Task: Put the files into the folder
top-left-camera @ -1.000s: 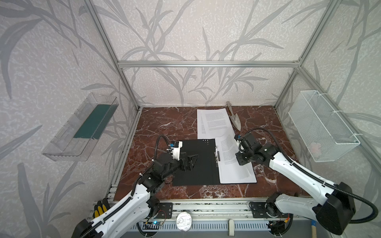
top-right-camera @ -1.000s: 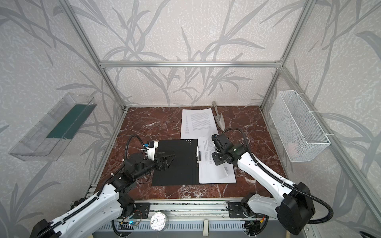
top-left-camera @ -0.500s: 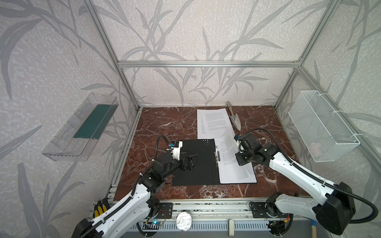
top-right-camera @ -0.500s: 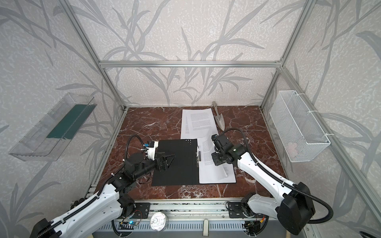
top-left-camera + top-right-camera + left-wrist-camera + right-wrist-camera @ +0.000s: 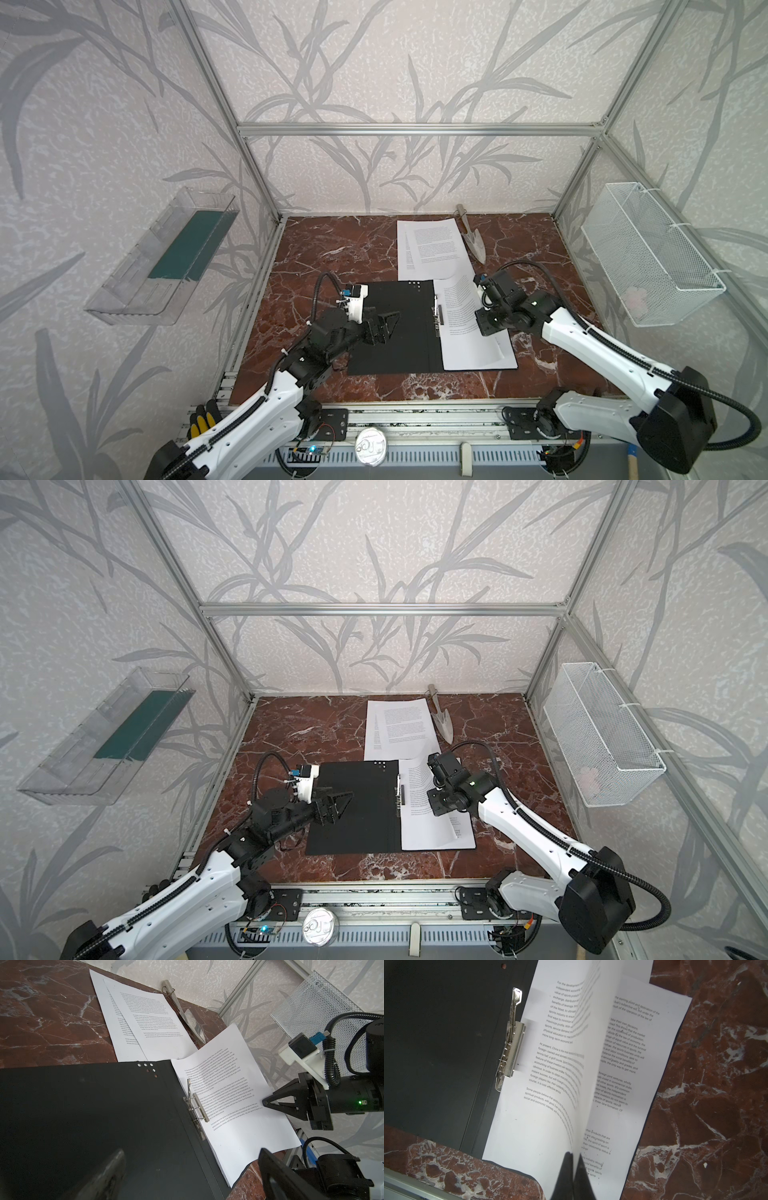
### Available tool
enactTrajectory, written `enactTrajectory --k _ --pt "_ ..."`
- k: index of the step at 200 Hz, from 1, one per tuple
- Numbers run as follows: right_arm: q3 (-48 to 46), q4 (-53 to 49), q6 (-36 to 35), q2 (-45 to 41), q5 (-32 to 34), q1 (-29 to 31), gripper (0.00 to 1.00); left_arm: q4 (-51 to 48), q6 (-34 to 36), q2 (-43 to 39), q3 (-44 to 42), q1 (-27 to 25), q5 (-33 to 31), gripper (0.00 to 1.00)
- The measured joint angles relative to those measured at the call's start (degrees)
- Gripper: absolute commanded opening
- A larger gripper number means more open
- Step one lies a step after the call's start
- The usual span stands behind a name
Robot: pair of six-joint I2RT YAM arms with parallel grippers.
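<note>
Right hand [image 5: 573,1165] pinches a sheet's [image 5: 539,1126] raised edge over the open folder [image 5: 436,1043]. Left hand [image 5: 384,326] hovers spread above its cover.

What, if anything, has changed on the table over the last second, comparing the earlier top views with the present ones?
Nothing visibly changed. The right gripper stays shut on the lifted edge of the top sheet on the right half of the open folder. The left gripper stays open above the folder's left cover. The sheets at the back lie where they were.
</note>
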Motion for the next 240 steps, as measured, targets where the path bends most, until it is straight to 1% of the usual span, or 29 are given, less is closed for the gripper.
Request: enactTrajectory --k 34,39,48,60,74,95,105,124,170,188,205,219,225,240 --pt "-0.26 0.00 0.20 0.48 0.11 0.00 0.00 0.00 0.00 0.00 0.00 0.00 0.09 0.99" --pt "-0.28 0.00 0.20 0.52 0.17 0.02 0.03 0.00 0.00 0.00 0.00 0.00 0.09 0.99" --pt "-0.28 0.00 0.28 0.59 0.37 0.00 0.16 0.00 0.00 0.00 0.00 0.00 0.09 0.99" --pt "-0.28 -0.02 0.48 0.66 0.74 0.00 0.27 0.00 0.00 0.00 0.00 0.00 0.11 0.99" --pt "-0.28 0.00 0.68 0.87 1.27 0.02 0.37 0.00 0.00 0.00 0.00 0.00 0.13 0.99" --pt "-0.42 0.17 1.03 1.55 2.10 0.02 0.47 0.00 0.00 0.00 0.00 -0.02 0.26 0.99" --pt "-0.63 0.31 1.20 1.88 2.51 0.02 0.50 0.02 -0.02 0.00 0.00 -0.04 0.55 0.99" --pt "-1.18 0.74 1.49 2.43 3.56 0.04 0.59 0.52 -0.04 0.02 0.00 -0.04 1.66 0.99" --pt "-2.43 2.82 2.91 3.15 7.37 0.07 0.73 2.38 -0.13 0.87 0.00 -0.20 3.76 0.99" --pt "-2.75 3.28 3.74 3.50 9.44 0.07 0.84 2.54 -0.35 1.07 0.00 -0.20 3.80 0.99" --pt "-2.84 3.28 4.81 3.58 12.31 0.07 0.89 2.56 -0.52 1.27 0.02 -0.26 3.89 0.99" --pt "-2.95 3.32 5.49 3.19 14.99 0.07 0.95 2.60 -0.87 1.36 0.02 -0.39 4.26 0.99" --pt "-3.15 3.50 5.79 2.56 16.20 0.04 1.00 2.69 -0.94 1.38 0.02 -0.48 4.42 0.99" --pt "-3.82 4.04 5.97 0.02 18.51 0.04 0.99 3.04 -1.38 1.66 0.02 -0.57 4.76 0.99"
